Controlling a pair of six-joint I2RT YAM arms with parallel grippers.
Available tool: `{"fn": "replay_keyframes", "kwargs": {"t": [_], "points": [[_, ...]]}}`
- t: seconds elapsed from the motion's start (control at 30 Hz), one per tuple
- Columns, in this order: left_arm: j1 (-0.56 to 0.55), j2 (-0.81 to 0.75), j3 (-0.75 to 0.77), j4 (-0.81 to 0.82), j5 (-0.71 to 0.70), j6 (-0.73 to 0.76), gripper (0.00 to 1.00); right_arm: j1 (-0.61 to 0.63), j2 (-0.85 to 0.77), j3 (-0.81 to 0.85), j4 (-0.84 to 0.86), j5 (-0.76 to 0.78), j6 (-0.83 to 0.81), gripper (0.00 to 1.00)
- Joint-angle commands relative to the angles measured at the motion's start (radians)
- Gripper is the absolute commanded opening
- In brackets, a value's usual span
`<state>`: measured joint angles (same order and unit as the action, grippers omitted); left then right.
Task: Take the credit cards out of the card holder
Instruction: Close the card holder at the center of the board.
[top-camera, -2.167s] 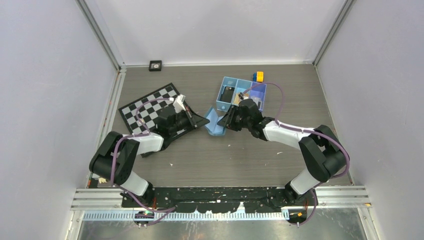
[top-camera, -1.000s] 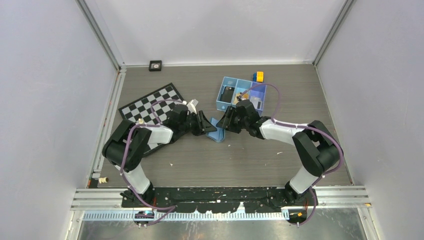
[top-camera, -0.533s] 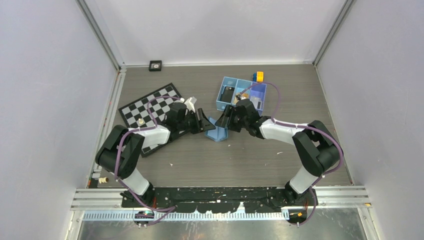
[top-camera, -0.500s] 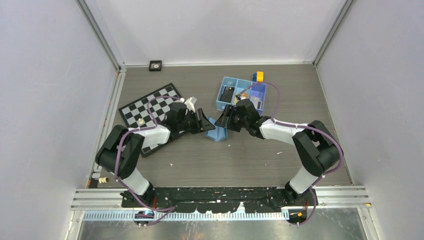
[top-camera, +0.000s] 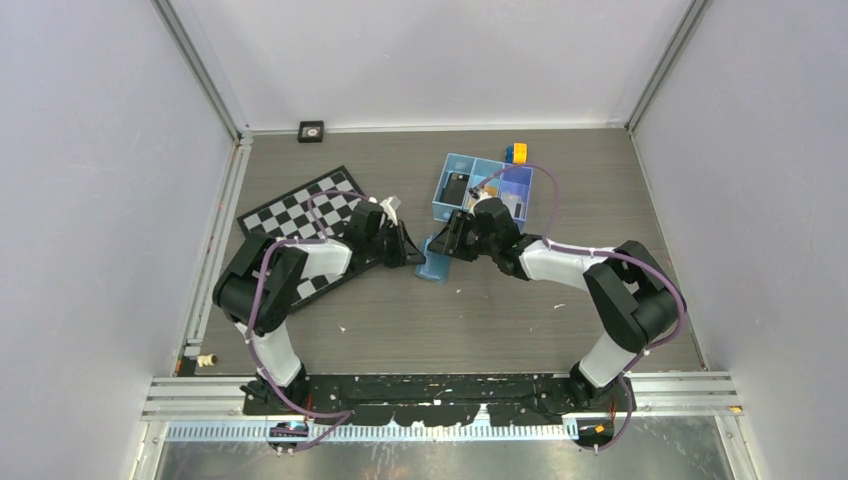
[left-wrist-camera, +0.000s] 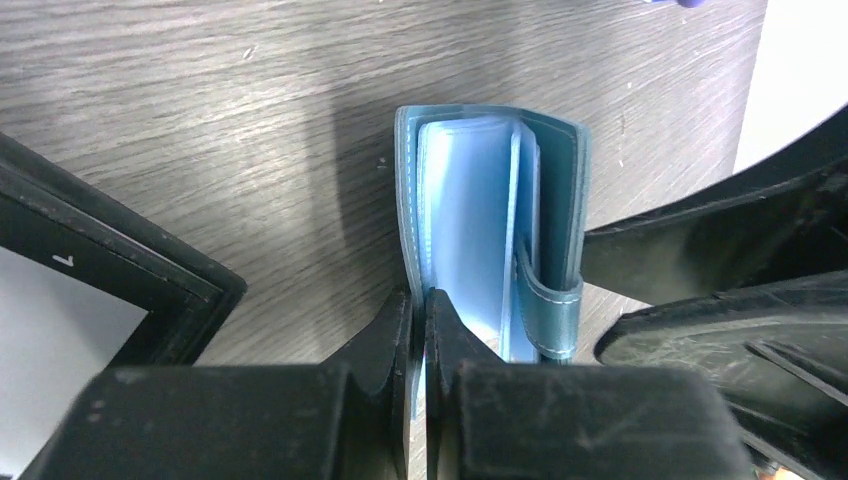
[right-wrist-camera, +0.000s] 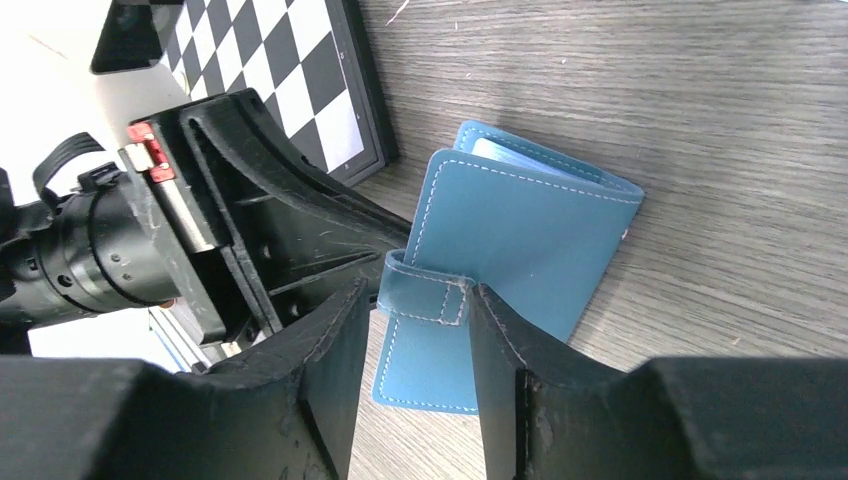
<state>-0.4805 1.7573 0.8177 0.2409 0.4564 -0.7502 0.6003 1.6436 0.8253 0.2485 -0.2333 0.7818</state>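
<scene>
Working it from both sides looks like the whole trick here. The flat light-blue stitched card holder is propped on edge at the tabletop, right between the two arms, so its inner pockets fan open. The left gripper has its fingers pinched tight on one cover panel, which I'd guess is just anchoring it. The right gripper has its fingers partly open, closing either side of the little stitched strap tab, probably to peel the other cover away.

I can't tell if any credit cards are in there; the pockets just look pale blue to me. Something dark sits in the blue three-compartment plastic tray right behind it. Maybe that's a card, but it's too small to say.

The surface is grey-brown wood grain, with a black-and-white chequered board partly under the left arm. Plain pale walls with metal corner rails box it all in.
</scene>
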Motion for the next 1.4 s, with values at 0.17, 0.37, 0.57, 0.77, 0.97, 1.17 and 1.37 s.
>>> {"fn": "replay_keyframes", "kwargs": {"t": [0.17, 0.37, 0.57, 0.77, 0.97, 1.17, 1.37], "points": [[0.001, -0.021, 0.034, -0.052, -0.005, 0.040, 0.21, 0.002, 0.084, 0.061, -0.014, 0.008, 0.005, 0.40], [0.024, -0.119, -0.004, -0.076, -0.059, 0.050, 0.35, 0.003, 0.125, 0.081, -0.027, 0.011, 0.011, 0.36], [0.024, -0.210, -0.044, -0.059, -0.100, 0.071, 0.37, 0.003, 0.139, 0.102, -0.074, 0.039, -0.001, 0.35], [0.020, -0.180, -0.058, 0.042, 0.000, 0.033, 0.24, 0.003, 0.143, 0.146, -0.143, 0.022, -0.019, 0.33], [0.006, -0.111, -0.027, 0.044, 0.034, 0.035, 0.09, 0.003, 0.071, 0.111, -0.129, 0.038, -0.033, 0.29], [0.016, 0.010, 0.016, 0.048, 0.092, -0.007, 0.06, 0.001, 0.130, 0.122, -0.120, 0.017, 0.001, 0.17], [0.025, 0.053, 0.055, -0.024, 0.075, 0.009, 0.04, 0.001, 0.127, 0.130, -0.125, -0.001, 0.005, 0.01]]}}
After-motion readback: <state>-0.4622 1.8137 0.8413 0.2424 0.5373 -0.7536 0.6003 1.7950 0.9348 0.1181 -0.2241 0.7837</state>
